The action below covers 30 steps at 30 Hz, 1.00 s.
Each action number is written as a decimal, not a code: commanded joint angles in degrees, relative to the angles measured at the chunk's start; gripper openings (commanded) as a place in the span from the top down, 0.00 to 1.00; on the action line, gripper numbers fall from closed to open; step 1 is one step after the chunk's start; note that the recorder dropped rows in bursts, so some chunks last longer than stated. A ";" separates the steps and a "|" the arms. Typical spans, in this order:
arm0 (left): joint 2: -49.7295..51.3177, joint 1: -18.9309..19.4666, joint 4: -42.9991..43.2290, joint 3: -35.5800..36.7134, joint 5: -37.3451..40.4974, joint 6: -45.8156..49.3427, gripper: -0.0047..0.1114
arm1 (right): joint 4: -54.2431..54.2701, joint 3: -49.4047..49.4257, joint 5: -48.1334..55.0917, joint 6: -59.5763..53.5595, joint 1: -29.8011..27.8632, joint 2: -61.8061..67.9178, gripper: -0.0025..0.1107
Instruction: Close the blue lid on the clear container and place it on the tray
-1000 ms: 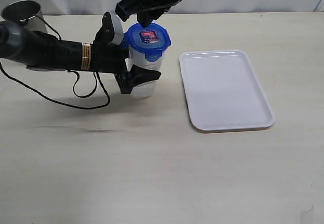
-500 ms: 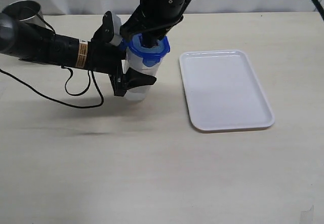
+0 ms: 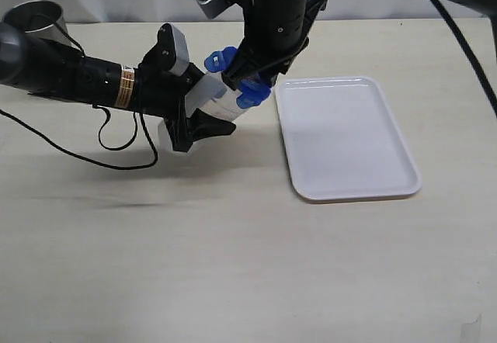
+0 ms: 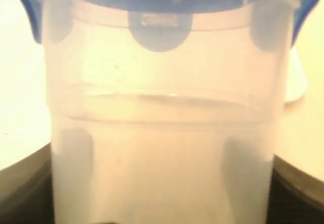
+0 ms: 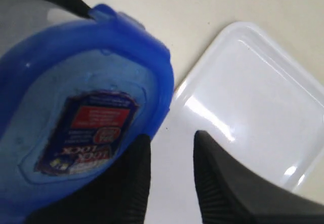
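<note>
In the exterior view, the left pincer [image 3: 203, 95] clamps the clear container [image 3: 217, 104] by its sides. It holds the container tilted, mouth leaning toward the tray [image 3: 349, 137], which lies on the table [image 3: 233, 265] just beside it. The blue lid [image 3: 252, 93] sits on that mouth, and the right arm bears down on it from above. We judge that the tilt offers the lid to that arm. A steel cup [image 3: 35, 15] stands well apart, at the far corner.

In the left wrist view, the container fills the frame between dark fingers, with the lid across its rim. We cannot tell whether the tabs are snapped.

In the right wrist view, the right pincer [image 5: 169, 178] stands narrowly parted with nothing between its fingers. One finger lies against the lid's edge, likely to press a tab down.
</note>
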 commanded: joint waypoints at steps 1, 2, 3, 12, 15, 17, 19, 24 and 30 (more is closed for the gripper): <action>-0.96 -0.18 -4.39 -0.64 -5.28 -0.24 0.96 | 2.93 0.64 -0.08 0.19 -0.86 0.18 0.72; -0.85 -0.18 -4.39 -0.64 -5.30 -0.24 0.96 | 3.05 0.64 -0.08 0.19 -1.00 -0.31 0.72; -0.60 -0.18 -4.39 -0.64 -5.19 -0.24 0.96 | 3.05 0.64 -0.08 0.19 -1.13 -0.67 0.72; 1.23 -0.18 -4.99 -0.64 -3.40 -0.24 0.96 | 7.96 0.64 -0.08 0.34 -6.25 -6.99 0.72; 1.23 -0.18 -4.99 -0.64 -3.40 -0.24 0.96 | 14.51 -0.27 -0.08 0.22 -9.31 -9.26 0.66; 1.23 -0.18 -4.99 -0.64 -3.40 -0.24 0.96 | 19.02 -1.90 -0.08 0.13 -10.17 -10.20 0.62; 1.23 -0.18 -4.99 -0.64 -3.40 -0.24 0.96 | 22.61 -4.22 -0.08 0.24 -10.14 -10.58 0.59; 1.20 -0.18 -5.24 -0.64 -3.40 -0.01 0.96 | 12.16 -9.86 -0.08 7.85 -1.76 -9.76 0.58; 1.20 -0.18 -5.24 -0.64 -3.40 -0.01 0.96 | 3.07 -11.31 -0.08 11.13 6.39 -3.87 0.58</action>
